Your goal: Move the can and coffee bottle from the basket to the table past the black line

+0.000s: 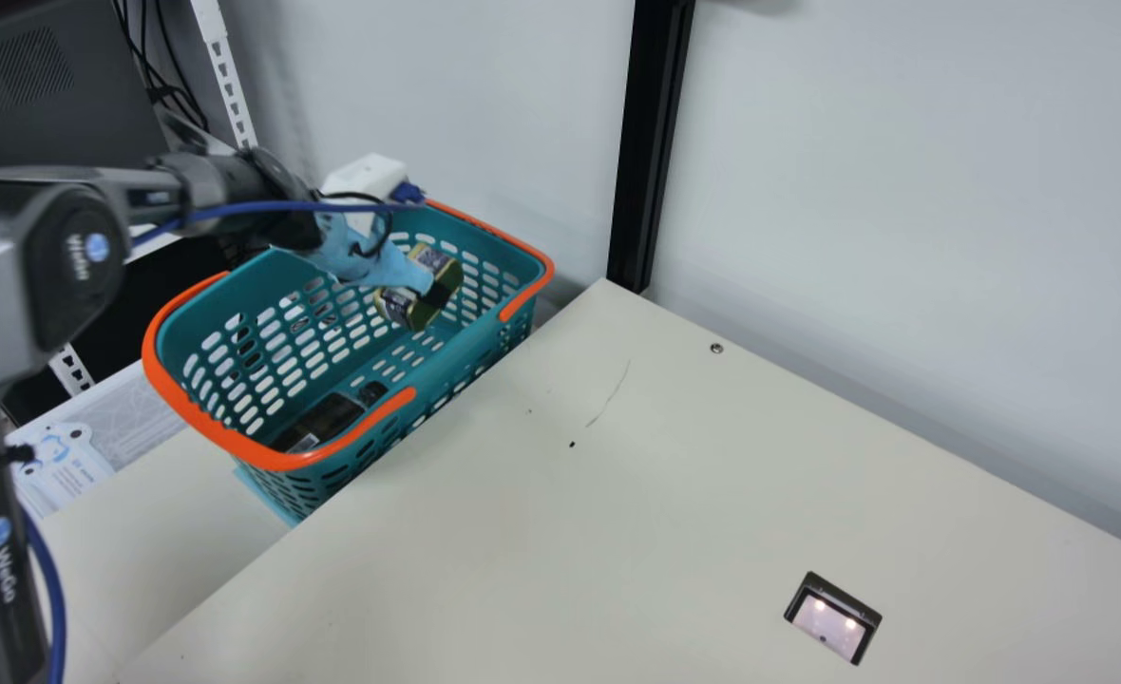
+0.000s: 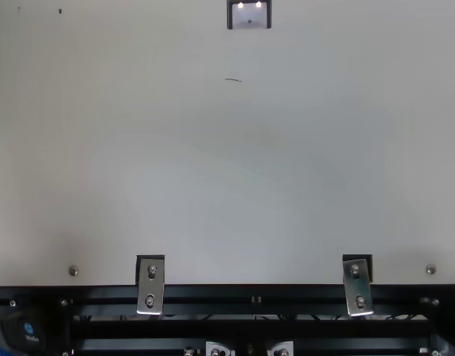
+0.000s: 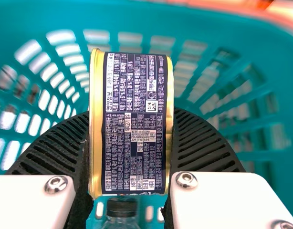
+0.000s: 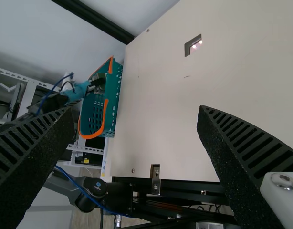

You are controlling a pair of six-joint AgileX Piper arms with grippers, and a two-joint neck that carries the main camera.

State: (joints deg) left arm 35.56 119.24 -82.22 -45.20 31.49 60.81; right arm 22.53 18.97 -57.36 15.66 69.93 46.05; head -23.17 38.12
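Inside the teal basket [image 1: 470, 347], my left gripper [image 1: 432, 288] is shut on the can [image 1: 397, 306], held above the basket floor. The left wrist view has the dark, gold-rimmed can [image 3: 136, 124] squeezed side to side by the left gripper [image 3: 130, 125]. The dark coffee bottle [image 1: 323, 423] lies at the basket's near end; its black cap [image 3: 121, 207] shows below the can in the left wrist view. My right gripper [image 4: 135, 113] stands open with nothing between its fingers, away from the basket.
The basket's orange handles [image 1: 280, 460] rest along its rim. Beside it is the cream table [image 1: 541, 513], with a thin dark mark [image 1: 610, 394] and a rectangular cutout [image 1: 830, 622]. A black post [image 1: 649, 142] rises at the table's far corner, against the wall.
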